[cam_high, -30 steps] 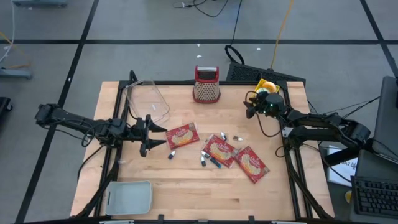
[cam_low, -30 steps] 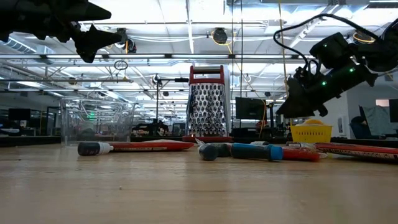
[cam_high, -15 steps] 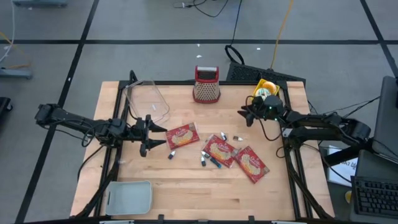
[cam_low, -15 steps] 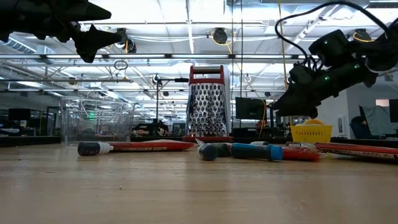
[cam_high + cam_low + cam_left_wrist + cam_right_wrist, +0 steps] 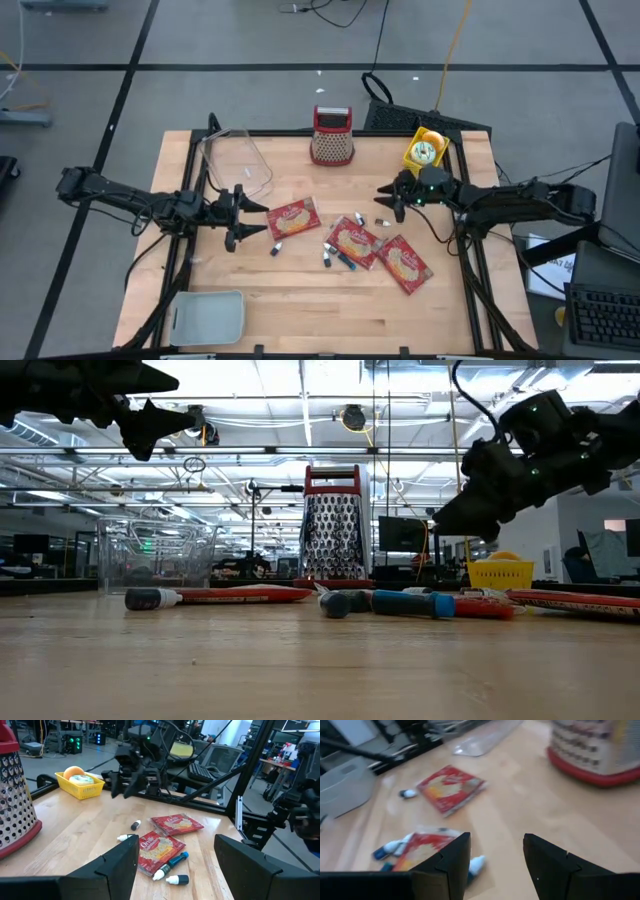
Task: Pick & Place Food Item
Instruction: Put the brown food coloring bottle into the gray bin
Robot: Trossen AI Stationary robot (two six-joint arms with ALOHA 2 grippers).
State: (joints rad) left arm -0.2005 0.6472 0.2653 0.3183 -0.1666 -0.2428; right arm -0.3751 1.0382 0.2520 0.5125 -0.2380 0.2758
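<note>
**Right arm behind the packets, nothing gripped**

The right end effector (image 5: 388, 201) hangs above the table (image 5: 300, 310) at about 2 o'clock from the table's middle, fingers apart and holding nothing. The food packets lie flat: one (image 5: 292, 218) near the middle toward 10 o'clock, a second (image 5: 352, 241) just past centre, a third (image 5: 404, 262) toward 4 o'clock. Small tubes (image 5: 337, 257) lie scattered between and against the packets. The left end effector (image 5: 247, 219) waits at 9 o'clock, fingers apart and empty, its tips just beside the first packet. A clear tub (image 5: 236, 161) sits at 11 o'clock, a grater (image 5: 332, 136) at 12 o'clock, a yellow basket (image 5: 424, 148) at 1 o'clock and a pale lid (image 5: 208, 315) at 7 o'clock.

Likely trouble from here:
- The packets are thin and flat, so fingers coming straight down may skid over the wrapper and close on air.
- The middle packet has tubes touching it; a grab there could drag or pinch a tube along.
- Both arms point at the same cluster, so a reach toward the first packet risks a bump.
</note>
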